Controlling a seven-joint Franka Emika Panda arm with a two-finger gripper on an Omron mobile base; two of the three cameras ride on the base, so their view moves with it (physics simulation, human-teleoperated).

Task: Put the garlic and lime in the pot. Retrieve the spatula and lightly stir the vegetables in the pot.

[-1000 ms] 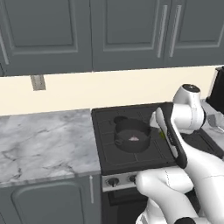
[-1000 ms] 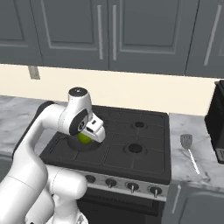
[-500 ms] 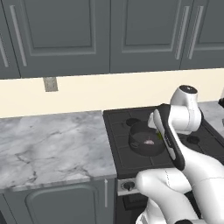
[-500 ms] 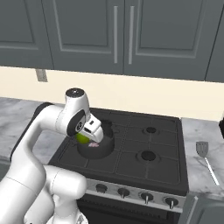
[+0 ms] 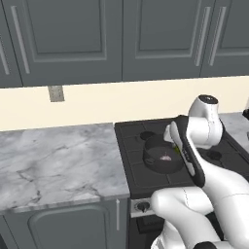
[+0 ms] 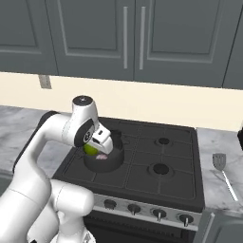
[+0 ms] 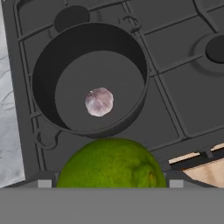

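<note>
Base shifted left | hand [image 6: 105,145] clamped on yellow-green lime [image 7: 111,163] above round dark grey pot [image 7: 91,78] | pinkish-white garlic [image 7: 99,101] inside | next: release lime, fetch spatula [image 6: 223,171]

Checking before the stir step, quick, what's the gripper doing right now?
Gripper: closed on the lime, held above the pot; garlic lies inside.

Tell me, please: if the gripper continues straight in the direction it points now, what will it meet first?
The gripper holds the lime and points down at the stove. Straight ahead is probably the near rim of the pot or the grate beside it; the garlic lies further in. Depth is unclear.
</note>
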